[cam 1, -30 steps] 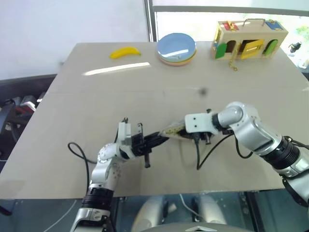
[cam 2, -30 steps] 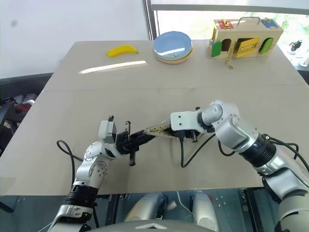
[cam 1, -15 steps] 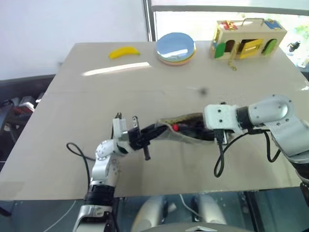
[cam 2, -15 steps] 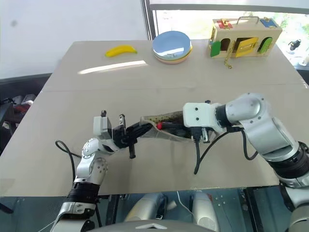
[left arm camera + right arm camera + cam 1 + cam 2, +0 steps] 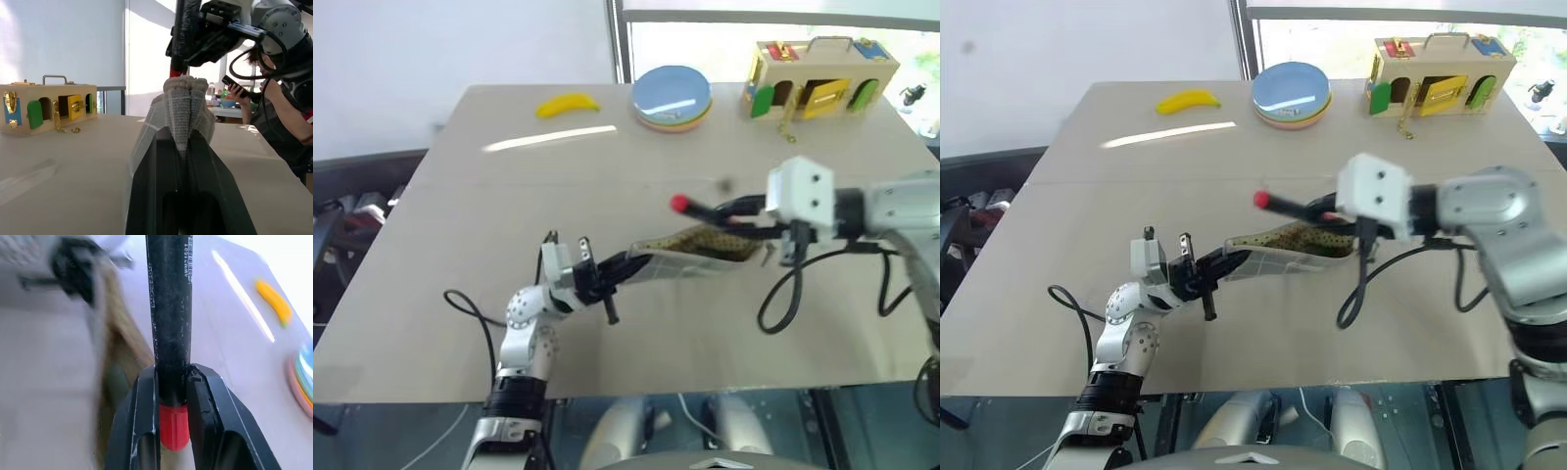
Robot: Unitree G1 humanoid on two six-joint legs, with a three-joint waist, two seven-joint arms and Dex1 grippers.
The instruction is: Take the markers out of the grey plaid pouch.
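Table [image 5: 607,196]: pale tan top on which everything is set.

Wooden latch box [image 5: 822,78]: placed at the far right corner, with coloured doors.

Stack of plates [image 5: 672,97]: blue on top, placed at the far edge, left of the box.

Banana [image 5: 567,105]: laid at the far edge, left of the plates.

Grey plaid pouch [image 5: 690,255]: held up off the table near the middle, mouth open toward the right, tan speckled lining shown. A pale greenish shape is seen inside in the right wrist view; whether it is a second marker cannot be told.

Left gripper [image 5: 625,266]: jaws clamped tight on the pouch's left end, by which it is held steady.

Right gripper [image 5: 1327,211]: jaws closed around the marker's dark body, close to one red end.

Marker [image 5: 1285,205]: dark-bodied, red at both ends, held clear above the pouch's open mouth, the free red end pointing left.

Step in hand: the first marker is judged to be out of the pouch. Next called for: the marker to be carried aside and laid on bare table, the pouch kept held open, then the inside to be reached again.
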